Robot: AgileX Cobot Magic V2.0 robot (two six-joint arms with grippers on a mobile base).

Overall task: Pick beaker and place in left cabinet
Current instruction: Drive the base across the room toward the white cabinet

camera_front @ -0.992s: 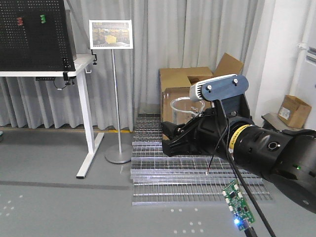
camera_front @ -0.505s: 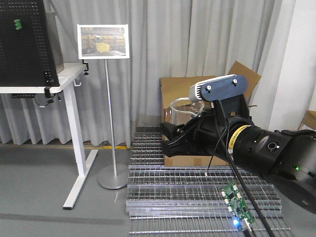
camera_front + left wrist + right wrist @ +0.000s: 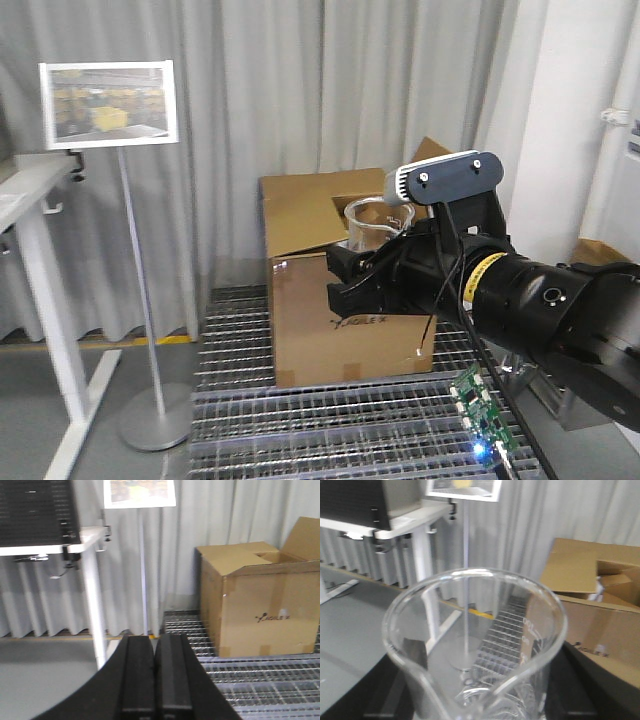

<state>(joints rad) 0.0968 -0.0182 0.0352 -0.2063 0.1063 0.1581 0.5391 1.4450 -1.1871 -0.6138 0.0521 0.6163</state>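
While the right arm point(image 3: 540, 300) stretches across the front view, beaker point(image 3: 378, 222): clear glass, upright, rim and spout uppermost, held in the air and seen against the raised flaps of the cardboard box point(image 3: 340, 320).
Right gripper point(image 3: 343, 283): black fingers clamped on the beaker's lower body, one dark finger on each side in the wrist view, where the glass fills the foreground.
Left gripper point(image 3: 155, 675): two black pads pressed flat together with nothing between them, to the left of the box.
Cardboard box: brown, taped, flaps open, standing on the metal grating point(image 3: 300, 420).
Metal grating: stacked panels under and in front of the box.
Sign stand point(image 3: 108, 103): framed picture on a thin pole with a round base, left of the box.
White desk point(image 3: 50, 540): farther left of the box than the stand, with a black pegboard point(image 3: 35, 505) on top.
Curtain point(image 3: 300, 100): pale grey folds behind the box.
Circuit board point(image 3: 480, 415): green, a blue light lit, hanging below the right arm near the box's lower right corner.
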